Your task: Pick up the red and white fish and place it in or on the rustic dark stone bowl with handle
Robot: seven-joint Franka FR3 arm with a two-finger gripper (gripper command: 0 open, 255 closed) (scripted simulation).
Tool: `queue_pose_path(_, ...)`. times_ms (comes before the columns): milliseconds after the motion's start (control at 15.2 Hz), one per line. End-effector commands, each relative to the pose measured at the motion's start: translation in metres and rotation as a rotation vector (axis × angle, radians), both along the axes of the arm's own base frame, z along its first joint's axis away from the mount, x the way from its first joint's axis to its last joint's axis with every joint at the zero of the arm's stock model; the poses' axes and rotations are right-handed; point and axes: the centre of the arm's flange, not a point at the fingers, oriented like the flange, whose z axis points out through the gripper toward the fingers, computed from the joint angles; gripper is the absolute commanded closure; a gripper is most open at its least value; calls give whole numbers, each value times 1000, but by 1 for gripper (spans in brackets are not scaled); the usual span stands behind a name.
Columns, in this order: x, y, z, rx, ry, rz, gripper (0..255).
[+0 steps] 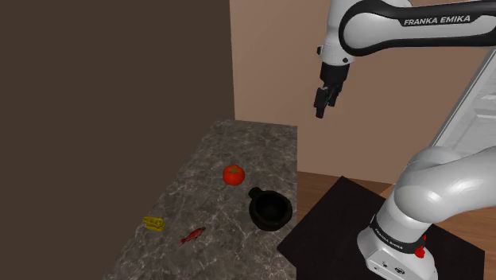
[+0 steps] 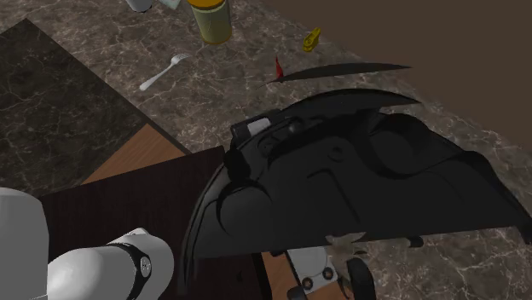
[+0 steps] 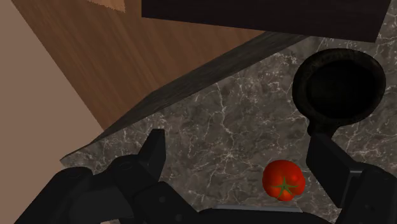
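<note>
The small red fish (image 1: 191,235) lies on the dark marbled counter (image 1: 238,147) near its front end in the shoulder view. The dark bowl with a stub handle (image 1: 270,210) stands close to the counter's right edge, between the fish and the stand. My gripper (image 1: 322,103) hangs high above the counter's far right corner, well away from both. In the wrist view the gripper (image 3: 245,159) is open with nothing between its fingers; the bowl (image 3: 338,83) lies far below it. In the second exterior view a red sliver of the fish (image 2: 278,66) shows.
A red tomato (image 1: 233,175) (image 3: 284,180) sits behind the bowl, and a small yellow object (image 1: 153,224) lies left of the fish. The second exterior view shows a white fork (image 2: 164,72), a yellow-lidded jar (image 2: 211,19), and a large black shape (image 2: 358,183) covering the middle.
</note>
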Motion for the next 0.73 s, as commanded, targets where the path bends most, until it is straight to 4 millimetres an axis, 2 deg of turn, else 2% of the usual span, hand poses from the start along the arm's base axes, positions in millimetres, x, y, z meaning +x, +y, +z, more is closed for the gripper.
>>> queue_pose_path(0, 0, 0, 0, 0, 0, 0, 0)
queue_pose_path(660, 89, 68, -69, 5, 26, 267, 0)
